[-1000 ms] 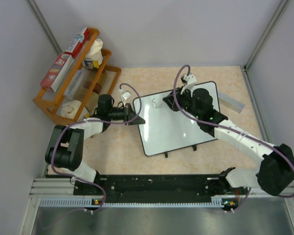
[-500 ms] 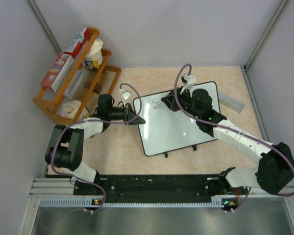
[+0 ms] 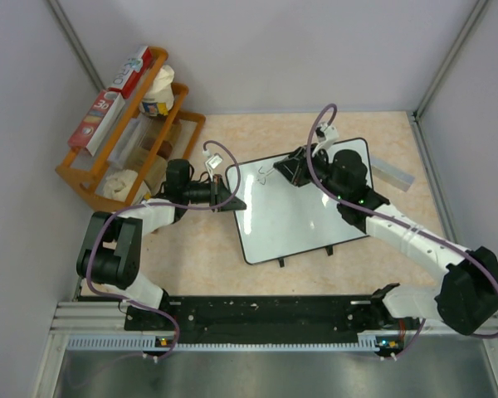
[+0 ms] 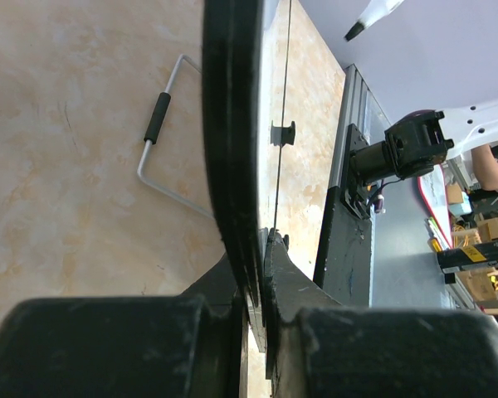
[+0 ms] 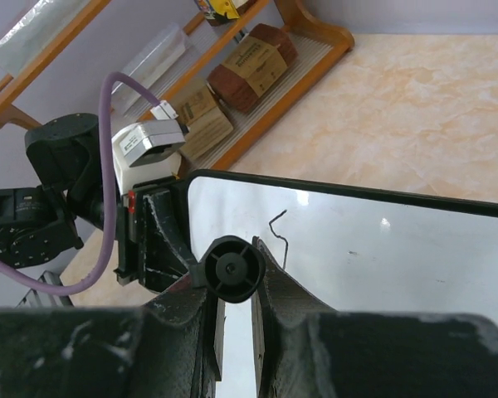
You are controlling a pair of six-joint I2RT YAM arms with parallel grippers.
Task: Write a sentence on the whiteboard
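The whiteboard (image 3: 303,207) stands tilted on the table, white with a thin black rim and black clips on its near edge. My left gripper (image 3: 232,201) is shut on its left edge; in the left wrist view the gripper (image 4: 261,249) pinches the board (image 4: 232,124) edge-on. My right gripper (image 3: 292,170) hangs over the board's far left part, shut on a marker (image 5: 232,269) whose black end faces the camera. Of the sentence, only one short hooked stroke (image 5: 279,230) shows near the board's top left corner (image 3: 261,174); no words are readable.
A small grey flat bar (image 3: 390,172) lies just right of the board. An orange wooden rack (image 3: 91,178) with boxes stands at the back left. A wire bail with a black sleeve (image 4: 156,118) sticks out behind the board. Grey walls close in the table.
My right wrist has turned and shifted slightly to the right, its cable swinging right. The left arm and the board have not moved.
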